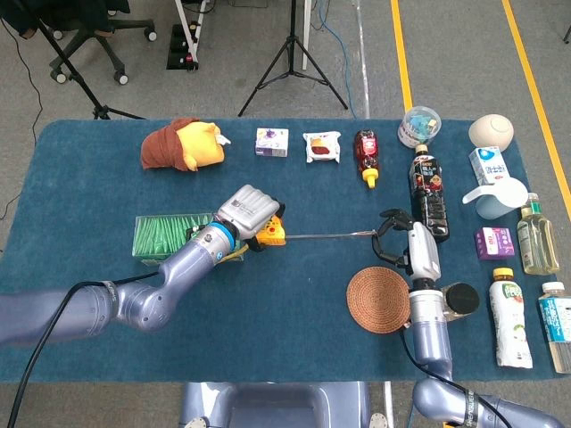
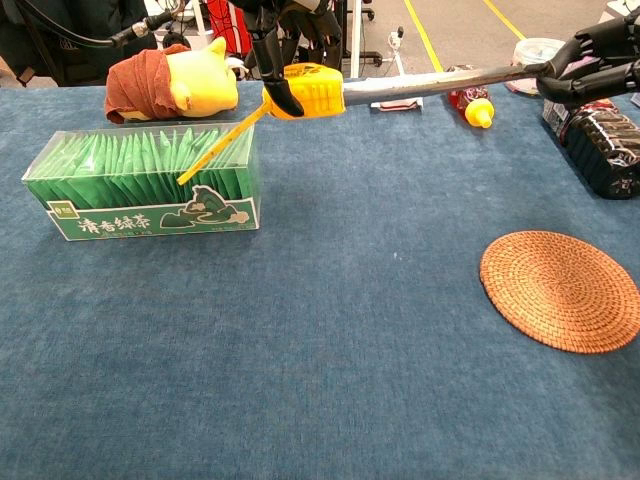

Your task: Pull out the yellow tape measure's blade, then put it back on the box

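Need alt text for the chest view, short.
Left hand holds a yellow tape measure above the table, right hand pinching the blade end. Below sit a green tea box and woven coaster.

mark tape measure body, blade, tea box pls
tape measure body (image 2: 312, 89), chest view, on the yellow case's side face.
blade (image 1: 330, 235), head view, midway along the pulled-out strip.
tea box (image 2: 150, 215), chest view, on its green front label.
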`<state>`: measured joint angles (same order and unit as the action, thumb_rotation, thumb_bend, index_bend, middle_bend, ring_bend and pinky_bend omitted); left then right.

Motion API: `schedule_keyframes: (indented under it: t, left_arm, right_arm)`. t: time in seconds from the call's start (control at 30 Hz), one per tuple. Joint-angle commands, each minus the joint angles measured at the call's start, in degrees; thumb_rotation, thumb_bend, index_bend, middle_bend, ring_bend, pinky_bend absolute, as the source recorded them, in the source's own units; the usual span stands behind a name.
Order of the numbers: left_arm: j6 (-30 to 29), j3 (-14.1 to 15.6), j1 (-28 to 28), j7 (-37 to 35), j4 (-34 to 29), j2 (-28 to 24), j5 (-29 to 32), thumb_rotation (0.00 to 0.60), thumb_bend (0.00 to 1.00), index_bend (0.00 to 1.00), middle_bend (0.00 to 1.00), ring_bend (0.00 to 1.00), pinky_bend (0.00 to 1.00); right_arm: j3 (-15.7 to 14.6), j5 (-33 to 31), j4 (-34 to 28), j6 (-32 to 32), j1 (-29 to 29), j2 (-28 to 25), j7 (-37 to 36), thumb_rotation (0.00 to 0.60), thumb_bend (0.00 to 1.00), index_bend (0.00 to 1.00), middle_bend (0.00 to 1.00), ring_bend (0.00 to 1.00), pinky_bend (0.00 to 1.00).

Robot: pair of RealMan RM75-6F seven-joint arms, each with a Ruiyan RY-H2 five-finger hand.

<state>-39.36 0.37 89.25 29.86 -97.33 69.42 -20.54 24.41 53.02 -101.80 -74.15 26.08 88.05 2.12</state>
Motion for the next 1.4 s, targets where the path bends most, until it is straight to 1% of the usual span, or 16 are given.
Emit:
schedule_keyframes:
  t: [0.03,0.07,0.13,0.17,0.23,0.4,0.53,0.6,0.83,0.93,1.13,1.3,1.4]
  left_arm:
    - [0.0,0.0,0.0,-0.1,0.2,0.0,0.2,0.6,0.37,0.55,0.46,0.42,0.54]
    - [0.0,0.0,0.0,-0.1,0.3,0.0,0.2,0.6,0.37,0.55,0.46,0.42,0.54]
    - [0.0,0.0,0.0,-0.1,0.5,0.1,0.2,0.6,0.37,0.55,0.46,0.42,0.54]
    - [0.0,0.0,0.0,-0.2,0.5,0.2,0.2,0.6,0.37,0.55,0.46,0.42,0.54]
    - [0.0,-0.1,0.0,-0.2,0.7,0.3,0.2,0.6,0.37,0.55,0.46,0.42,0.54]
    - [-0.3,-0.5,0.1,-0.4,0.9,0.6,0.0,0.6,0.37,0.55,0.47,0.42,0.54]
    - [-0.4,-0.7,0.0,-0.4,0.7,0.5,-0.1,0.6,0.37,0.55,0.47,0.42,0.54]
    - [-0.5,-0.6,-0.1,-0.4,0.5,0.3,-0.1,0.6,0.37,0.55,0.47,0.42,0.54]
    - [-0.9,-0.6,-0.4,-0.5,0.6,0.0,0.0,0.6,0.37,0.55,0.47,0.42,0.54]
    - [-1.0,-0.9,-0.4,-0.6,0.8,0.3,-0.2,0.6,0.37,0.55,0.47,0.42,0.54]
    - [-1.0,-0.7,-0.7,-0.4,0.3,-0.2,-0.5,0.6,0.37,0.55,0.47,0.42,0.54]
    - [-1.5,0.2,-1.9,-0.4,-1.6,-2.3,-1.5,0.6,0.37,0.55,0.47,0.42,0.54]
    - [-1.9,1.6,-3.0,-0.1,-3.4,-4.5,-2.1,0.6,0.37,0.55,0.47,0.42,0.54]
  right_arm:
    - [-0.4,1.2,1.0,0.6,-0.4,-0.9,-1.1,0.589,0.77,0.19,0.19,0.16,0.26]
    - [-0.5,1.5,1.1,0.7,-0.4,-1.1,-1.3,0.577,0.75,0.15,0.17,0.15,0.25]
    - [-0.9,2.0,1.3,1.1,-0.5,-1.7,-1.2,0.512,0.67,0.05,0.12,0.11,0.24]
    - [-1.0,2.1,1.3,1.3,-0.6,-2.0,-1.3,0.49,0.63,0.02,0.11,0.1,0.24]
    - [-1.2,2.6,1.3,1.6,-0.6,-2.6,-1.3,0.438,0.54,0.0,0.1,0.09,0.23]
    - [-1.7,3.7,1.5,1.8,-0.9,-3.8,-1.5,0.363,0.38,0.0,0.08,0.08,0.22]
    - [-1.9,4.0,1.6,2.0,-1.1,-4.7,-1.6,0.347,0.29,0.0,0.07,0.07,0.22]
    - [-2.1,4.1,1.8,2.0,-1.1,-4.9,-1.5,0.346,0.28,0.0,0.06,0.07,0.22]
    - [-3.1,4.3,2.0,2.8,-1.0,-5.9,-0.4,0.347,0.25,0.0,0.04,0.06,0.22]
    - [-4.1,4.7,2.1,3.5,-0.7,-6.3,1.2,0.347,0.22,0.0,0.04,0.05,0.21]
    - [-4.3,4.4,2.2,3.6,-0.4,-6.9,2.3,0.353,0.19,0.0,0.03,0.05,0.21]
    - [-4.4,4.2,2.5,3.8,-0.2,-7.0,2.5,0.355,0.18,0.0,0.03,0.05,0.21]
    - [-4.7,4.2,3.2,4.1,0.1,-7.1,3.0,0.354,0.18,0.0,0.03,0.05,0.22]
